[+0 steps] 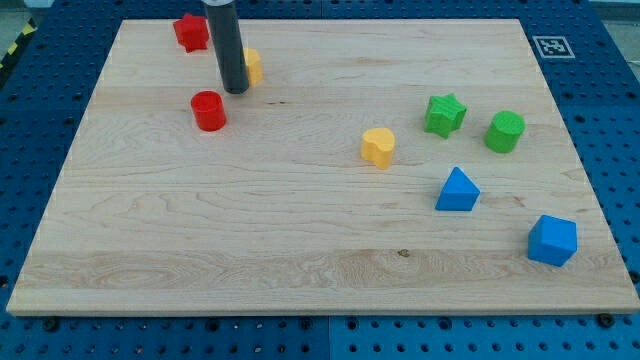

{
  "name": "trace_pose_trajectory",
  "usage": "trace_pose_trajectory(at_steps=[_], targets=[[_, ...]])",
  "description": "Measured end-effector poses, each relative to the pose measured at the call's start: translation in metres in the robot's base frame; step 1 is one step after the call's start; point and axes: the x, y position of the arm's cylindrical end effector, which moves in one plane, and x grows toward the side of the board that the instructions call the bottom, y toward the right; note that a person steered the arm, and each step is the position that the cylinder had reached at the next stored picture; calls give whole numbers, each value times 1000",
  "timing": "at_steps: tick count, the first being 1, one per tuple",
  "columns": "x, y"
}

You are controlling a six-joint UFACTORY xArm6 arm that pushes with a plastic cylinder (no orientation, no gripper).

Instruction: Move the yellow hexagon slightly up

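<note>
Bright, even, diffuse light from overhead; no dimness in any corner. Pale wooden board (300, 230) evenly lit, grain sharp from edge to edge, no hot spots. Short, soft shadows only: a faint smudge on the wood just beside my tip (236, 91), toward the view's right, and thin dark rims under the red cylinder (209, 110) just below the tip and under the blue cube (552, 240) far off at the view's lower right. Slight sheen down the dark rod (228, 45). Mild glare on the blue perforated table (610, 90) at the view's top right. Focus crisp throughout, no motion blur. Board edges straight, no noticeable bending toward the corners.
</note>
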Motion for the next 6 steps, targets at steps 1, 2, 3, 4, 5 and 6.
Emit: trace_pose_trajectory(at_steps=[1, 2, 3, 4, 5, 6], targets=[[42, 23], [43, 26], [20, 20], [-17, 12], [-39, -1], [-40, -12]])
